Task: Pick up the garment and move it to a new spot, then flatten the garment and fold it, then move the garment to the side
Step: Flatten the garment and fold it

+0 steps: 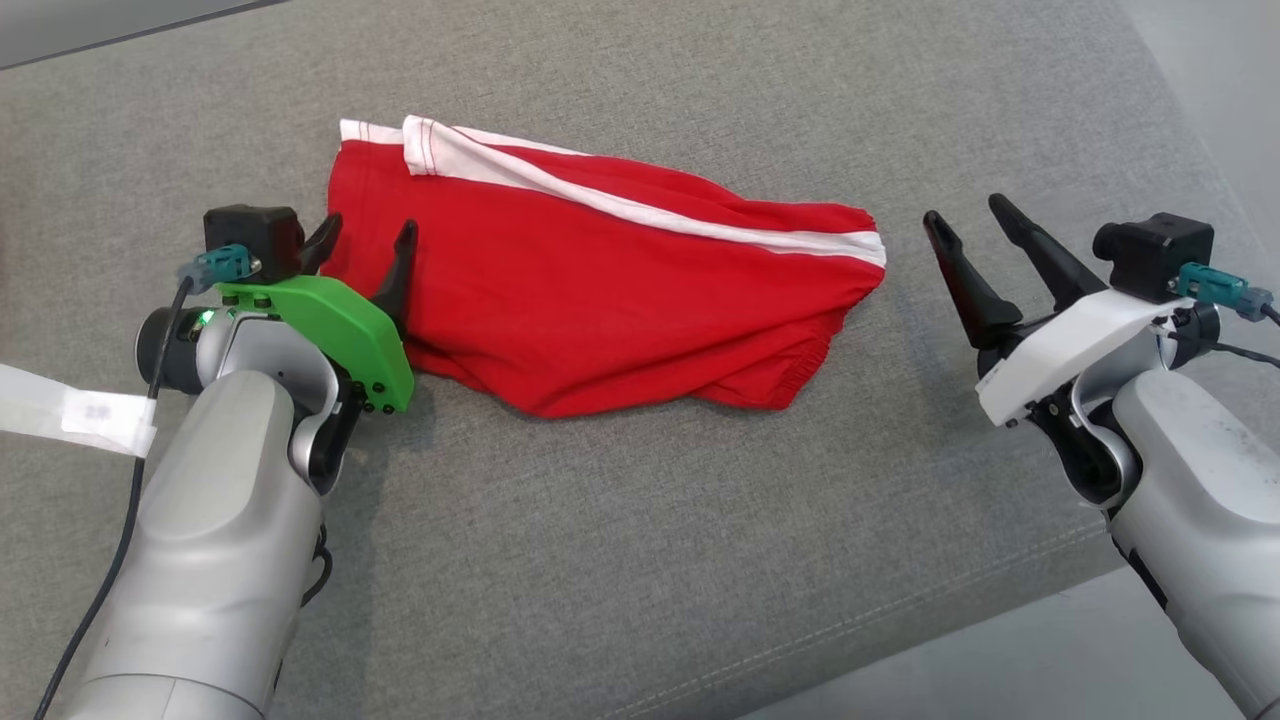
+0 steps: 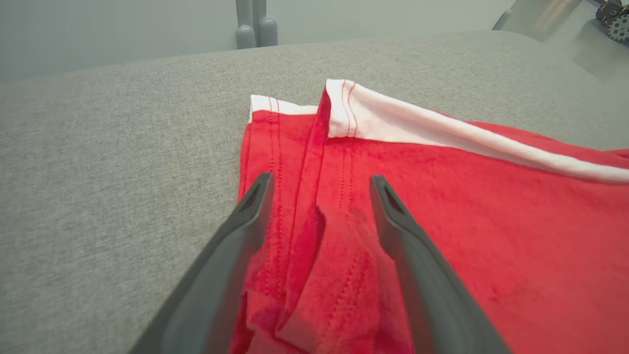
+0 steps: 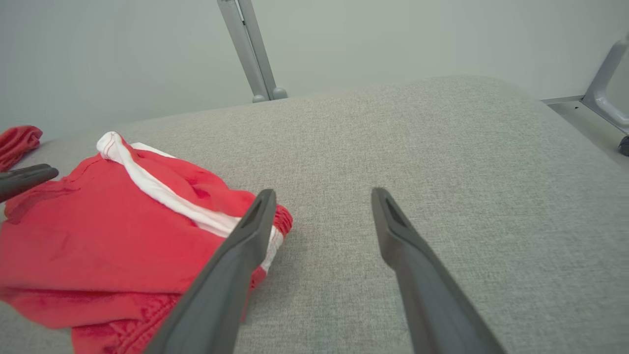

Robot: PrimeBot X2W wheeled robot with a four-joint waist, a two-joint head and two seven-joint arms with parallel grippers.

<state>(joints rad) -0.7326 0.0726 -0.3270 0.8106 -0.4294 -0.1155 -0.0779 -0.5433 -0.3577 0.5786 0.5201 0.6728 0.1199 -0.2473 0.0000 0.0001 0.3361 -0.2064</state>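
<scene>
Item: red garment (image 1: 600,290), shorts with a white side stripe, lying rumpled and part-folded mid-way across the grey upholstered cushion (image 1: 640,560). Judged light, limp and non-slippery; best pinched at the stitched hem on its left end and the gathered waistband on its right. Left pincer (image 1: 367,232) spread over that hem; right pincer (image 1: 966,213) spread just beside the waistband, not touching.

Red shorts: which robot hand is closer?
Left. The left gripper, open, straddles the left edge of the red shorts; the right gripper, open, is over bare cushion beside their right end.
</scene>
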